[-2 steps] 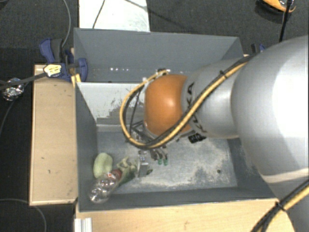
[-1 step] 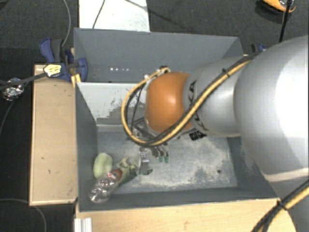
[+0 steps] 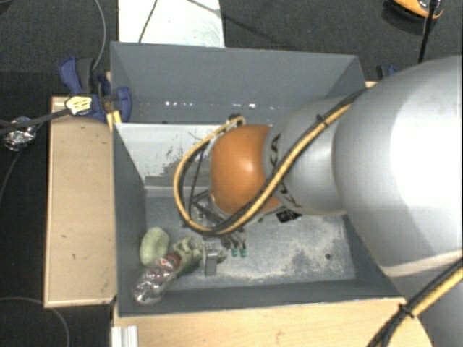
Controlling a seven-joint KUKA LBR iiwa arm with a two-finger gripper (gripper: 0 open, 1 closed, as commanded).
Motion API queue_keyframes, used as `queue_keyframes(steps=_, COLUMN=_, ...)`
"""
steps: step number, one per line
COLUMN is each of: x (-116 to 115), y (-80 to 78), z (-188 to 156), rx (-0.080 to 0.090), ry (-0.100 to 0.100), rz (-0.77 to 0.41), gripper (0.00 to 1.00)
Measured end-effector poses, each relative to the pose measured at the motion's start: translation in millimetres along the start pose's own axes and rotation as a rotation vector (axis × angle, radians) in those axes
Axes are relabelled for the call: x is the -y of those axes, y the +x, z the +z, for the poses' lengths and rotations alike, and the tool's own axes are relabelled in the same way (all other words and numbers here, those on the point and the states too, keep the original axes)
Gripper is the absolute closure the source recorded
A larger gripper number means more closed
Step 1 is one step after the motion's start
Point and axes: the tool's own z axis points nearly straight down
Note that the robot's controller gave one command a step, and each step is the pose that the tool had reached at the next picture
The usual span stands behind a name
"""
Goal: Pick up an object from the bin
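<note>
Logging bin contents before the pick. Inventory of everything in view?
Rounded lump: 1, pale green, bin floor, lower left of the view.
Clear plastic thing: 1, transparent, lower-left corner, below the lump.
Mottled thing: 1, olive with a red patch, between lump and gripper; kind unclear.
Small green bits: a few, green, right of the gripper; loose or robot's, cannot tell.
Bin: 1, grey.
Arm: 1, silver, from the right.
Wrist cover: 1, orange.
Cables: looped, yellow and black, around the cover.
Gripper: 1, dark, beside the mottled thing.
</note>
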Motion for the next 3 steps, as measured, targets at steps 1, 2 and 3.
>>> queue_keyframes(steps=1, x=-9.7, y=2.9, z=7.2, rx=0.014, ry=-0.004, rz=-0.188, gripper=1.00)
queue_keyframes(steps=2, x=-9.7, y=2.9, z=7.2, rx=0.014, ry=-0.004, rz=-0.187, gripper=1.00)
queue_keyframes(steps=3, x=-8.3, y=-1.8, z=7.2, rx=0.016, ry=-0.004, rz=-0.207, gripper=1.00)
